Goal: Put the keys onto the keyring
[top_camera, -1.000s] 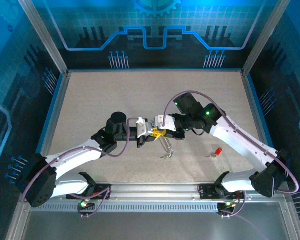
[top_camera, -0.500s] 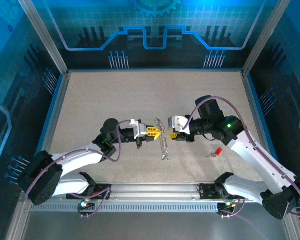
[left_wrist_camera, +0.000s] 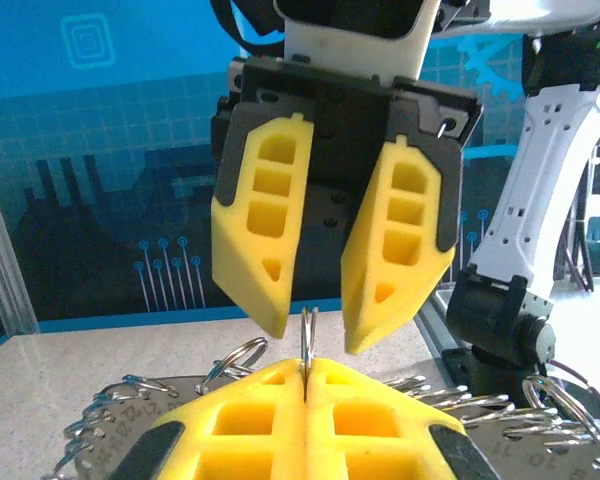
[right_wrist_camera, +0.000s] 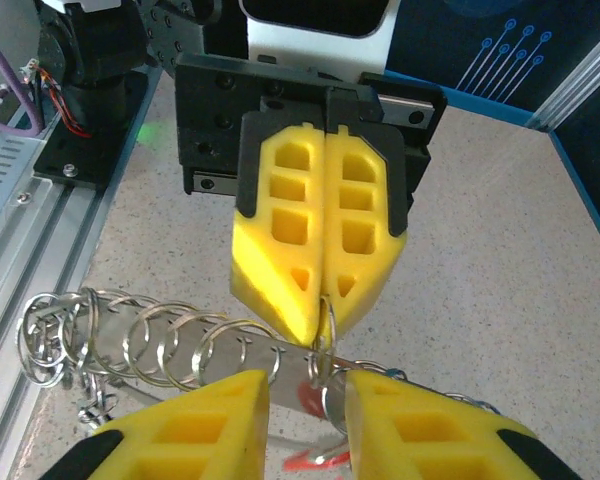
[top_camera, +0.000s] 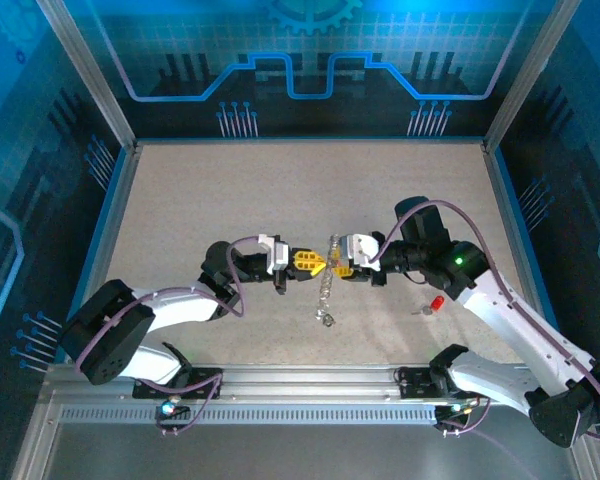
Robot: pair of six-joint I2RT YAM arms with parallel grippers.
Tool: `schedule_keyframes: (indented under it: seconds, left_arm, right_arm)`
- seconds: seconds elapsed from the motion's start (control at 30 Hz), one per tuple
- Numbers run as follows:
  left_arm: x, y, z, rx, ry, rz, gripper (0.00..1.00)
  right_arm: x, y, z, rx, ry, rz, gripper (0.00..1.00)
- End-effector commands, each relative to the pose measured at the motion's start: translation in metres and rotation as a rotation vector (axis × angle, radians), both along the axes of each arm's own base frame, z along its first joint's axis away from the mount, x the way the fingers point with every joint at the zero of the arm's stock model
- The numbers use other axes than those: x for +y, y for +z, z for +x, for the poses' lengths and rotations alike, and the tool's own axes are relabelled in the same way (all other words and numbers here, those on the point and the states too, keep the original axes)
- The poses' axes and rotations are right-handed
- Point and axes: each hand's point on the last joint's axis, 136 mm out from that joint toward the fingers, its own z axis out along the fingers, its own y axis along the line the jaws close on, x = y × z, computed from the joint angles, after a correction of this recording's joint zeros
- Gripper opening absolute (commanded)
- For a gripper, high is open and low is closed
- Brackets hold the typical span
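Speckled beige tabletop [top_camera: 280,190] sat inside a blue-walled enclosure. Nearest the cam, an aluminium rail [top_camera: 310,380] ran along the near edge w/ both arm bases bolted to it. Just beyond, on the R side, one of the keys [top_camera: 436,302], red-headed, lay flat on the table, well apart from both grippers.

At mid-table the two grippers met tip to tip. L gripper [top_camera: 313,264] was fully closed, yellow pads pressed together w/ the keyring [left_wrist_camera: 306,335] pinched btwn the tips. The ring stood upright & edge-on in the L wrist view. R gripper [top_camera: 337,270] faced it w/ fingers spread partway, gripping nothing, one finger on either side of the ring. Whether they touched it couldn't be told.

The keyring's lower part met a flat metal strip [right_wrist_camera: 270,355] carrying a row of wire loops [right_wrist_camera: 160,335] along its length. From above, the strip read as a chain-like line crossing btwn the grippers, one end toward the rail, the other just past the fingertips. A red blur [right_wrist_camera: 315,460] showed under the strip in the R wrist view, too unclear to ID.

Farthest back, blue wall panels [top_camera: 300,60] w/ circuit-style graphics closed off the table.
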Motion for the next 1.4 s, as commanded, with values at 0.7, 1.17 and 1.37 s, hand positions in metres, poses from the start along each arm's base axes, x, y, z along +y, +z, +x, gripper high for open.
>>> schedule_keyframes:
  seconds: [0.7,1.17,1.37]
  left_arm:
    - [0.0,0.02,-0.007,-0.091,-0.028,-0.056,0.0]
    - [0.003,-0.012,0.006,-0.049,0.079,0.07,0.22]
    - [0.004,-0.014,0.007,-0.041,0.095,0.103,0.23]
  right_arm:
    - [0.013,0.001,0.002,0.06,0.024,0.065,0.17]
    - [0.007,0.001,0.004,0.026,-0.003,-0.024,0.0]
    - [0.004,-0.003,0.004,0.004,-0.002,-0.101,0.0]
